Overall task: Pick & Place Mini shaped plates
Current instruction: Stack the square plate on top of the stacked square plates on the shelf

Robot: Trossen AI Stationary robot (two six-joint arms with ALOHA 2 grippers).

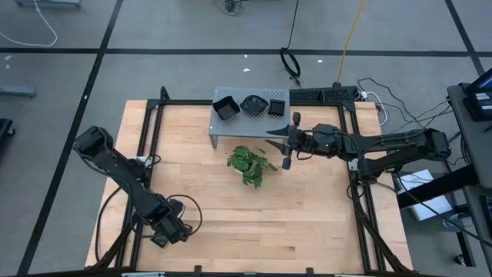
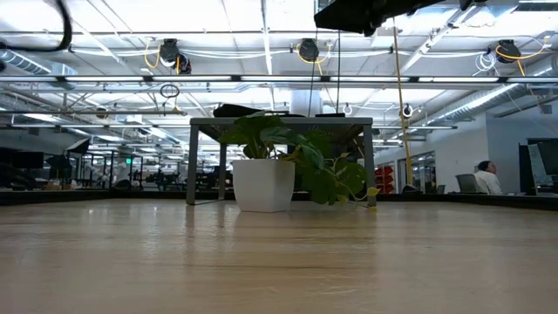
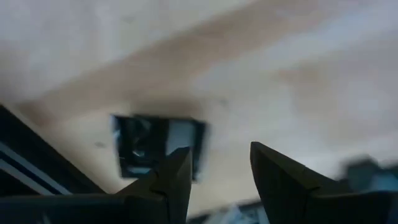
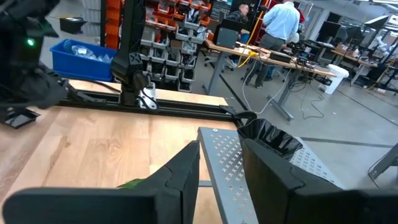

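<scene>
Your right gripper's fingers (image 4: pixel 186 180) stand a narrow gap apart, holding nothing — the right gripper (image 1: pixel 287 143) hangs just off the grey perforated stand (image 1: pixel 231 125). A wavy-edged black plate (image 4: pixel 268 138) sits on the stand just beyond the fingertips; from above, three mini shaped plates (image 1: pixel 250 105) rest there in a row. The green plant (image 1: pixel 250 165) lies beside the fingers. Your left gripper (image 1: pixel 164 238) waits near the table's (image 1: pixel 323 223) front corner, fingers (image 3: pixel 177 180) parted and empty — a small black square plate (image 3: pixel 143 143) lies just past one fingertip.
</scene>
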